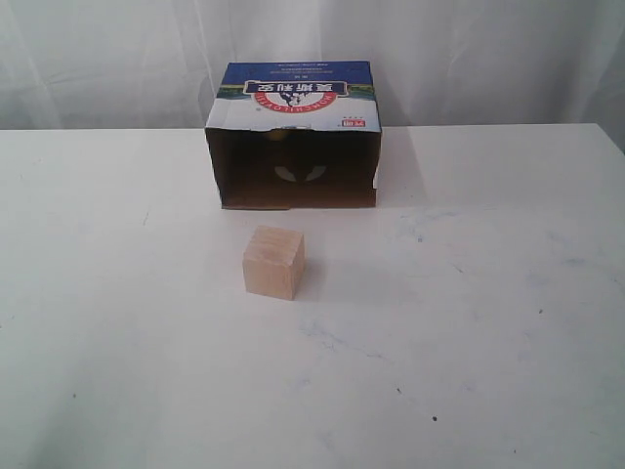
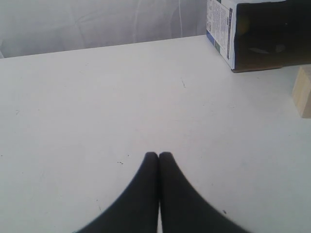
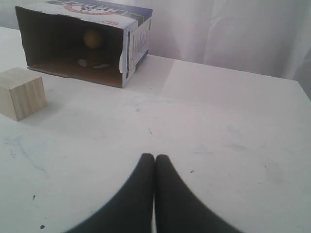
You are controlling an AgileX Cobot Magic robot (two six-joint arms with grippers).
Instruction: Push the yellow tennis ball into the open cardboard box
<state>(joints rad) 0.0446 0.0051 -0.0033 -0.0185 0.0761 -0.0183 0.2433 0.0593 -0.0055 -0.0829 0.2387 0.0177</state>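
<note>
The open cardboard box (image 1: 293,98) lies on its side at the back middle of the white table, its dark mouth facing the front. Deep inside it, in shadow, rests the yellow tennis ball (image 3: 92,38), dimly visible in the right wrist view. My left gripper (image 2: 158,155) is shut and empty, high over bare table well away from the box (image 2: 221,29). Just as far from the box (image 3: 137,41), my right gripper (image 3: 154,157) is shut with nothing between its fingers. Neither gripper shows in the exterior view.
A pale wooden cube (image 1: 273,262) stands on the table (image 1: 488,322) a little in front of the box mouth, also seen as the cube (image 2: 303,92) and the cube (image 3: 22,92) in the wrist views. A white curtain (image 1: 488,49) hangs behind the table.
</note>
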